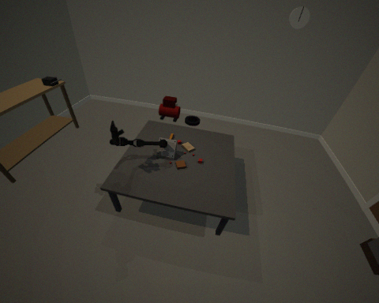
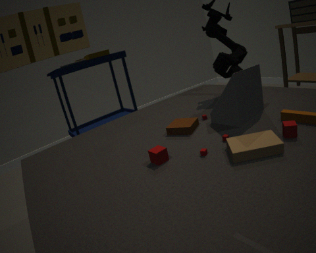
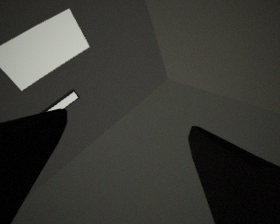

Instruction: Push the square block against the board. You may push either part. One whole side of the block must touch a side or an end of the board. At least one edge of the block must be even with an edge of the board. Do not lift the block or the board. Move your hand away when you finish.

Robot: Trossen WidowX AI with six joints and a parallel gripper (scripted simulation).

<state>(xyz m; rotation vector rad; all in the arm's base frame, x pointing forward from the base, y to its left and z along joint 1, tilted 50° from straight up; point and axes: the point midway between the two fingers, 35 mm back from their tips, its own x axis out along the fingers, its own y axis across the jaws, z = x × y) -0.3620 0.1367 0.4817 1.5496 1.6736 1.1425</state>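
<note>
A flat orange-brown square block lies on the table. A larger flat tan board lies apart from it, with a wide gap between them and small red pieces nearby. The block and board are at different angles. My gripper is open and empty, raised high and far from both parts, beyond the arm's base. The wrist view shows only wall and ceiling between and above the fingers; neither part shows there.
A grey slanted panel stands by the arm's base. An orange bar lies behind the board. One red cube is near the board; another red cube is off to the side.
</note>
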